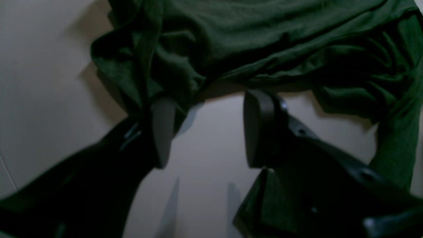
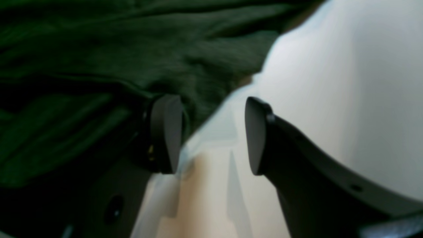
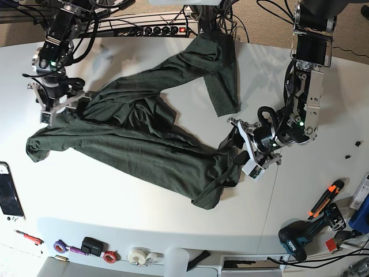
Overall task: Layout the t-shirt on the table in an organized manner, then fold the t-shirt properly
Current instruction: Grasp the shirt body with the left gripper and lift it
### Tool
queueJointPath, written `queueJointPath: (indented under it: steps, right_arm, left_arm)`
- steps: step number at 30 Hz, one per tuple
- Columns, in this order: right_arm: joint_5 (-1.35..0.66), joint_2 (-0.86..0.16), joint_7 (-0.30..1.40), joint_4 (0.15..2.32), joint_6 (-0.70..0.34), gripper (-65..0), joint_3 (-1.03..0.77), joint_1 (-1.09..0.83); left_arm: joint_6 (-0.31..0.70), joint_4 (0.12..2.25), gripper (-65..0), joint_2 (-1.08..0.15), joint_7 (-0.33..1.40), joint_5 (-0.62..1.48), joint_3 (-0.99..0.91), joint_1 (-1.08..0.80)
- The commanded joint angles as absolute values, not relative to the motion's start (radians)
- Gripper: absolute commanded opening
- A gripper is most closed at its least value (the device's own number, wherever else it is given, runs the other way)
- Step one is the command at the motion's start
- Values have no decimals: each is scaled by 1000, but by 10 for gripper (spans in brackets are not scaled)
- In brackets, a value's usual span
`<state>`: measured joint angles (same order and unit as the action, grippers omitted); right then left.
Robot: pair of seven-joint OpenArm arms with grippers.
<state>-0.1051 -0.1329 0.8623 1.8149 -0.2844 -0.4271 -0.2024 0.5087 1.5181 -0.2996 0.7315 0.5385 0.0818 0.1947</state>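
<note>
while the dark green t-shirt (image 3: 144, 133) lies crumpled and spread across the middle of the white table (image 3: 173, 225), both arms hover well above it. the left gripper (image 1: 211, 130) has its jaws spread wide over bare tabletop, its two pads standing apart with nothing between them; one fingertip (image 1: 162, 129) is above a bunched fold at the shirt's edge, the other stands just short of the fabric. the right gripper (image 2: 211, 134) is likewise wide apart, one pad (image 2: 166, 132) above the rumpled cloth, the other over bare table; no fabric is pinched. in the base view the garment's sleeve reaches towards the table's far edge.
</note>
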Motion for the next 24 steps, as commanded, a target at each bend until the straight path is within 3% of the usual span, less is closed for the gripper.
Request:
queueJointPath:
  steps: [1, 5, 13, 21, 22, 24]
  right_arm:
    - [-112, -144, 838, 1831, -292, -345, -412, -194]
    - [-38, -144, 838, 1831, -284, -345, -327, -194]
    - [241, -144, 813, 1831, -72, -345, -221, -194]
    - [259, -148, 783, 1768, -55, -355, -223, -178]
    - [260, -150, 786, 1733, -57, -413, -223, -167]
    - [260, -156, 786, 1662, -72, -616, -223, -145]
  left_arm:
    - [514, 1534, -315, -305, 709, 554, 76, 219]
    - [514, 1534, -315, -305, 710, 553, 76, 219]
    - [514, 1534, -315, -305, 709, 554, 76, 219]
    - [514, 1534, -315, -305, 710, 554, 76, 219]
    - [515, 1534, -315, -305, 710, 554, 76, 219]
    - [525, 1534, -315, -305, 709, 553, 76, 219]
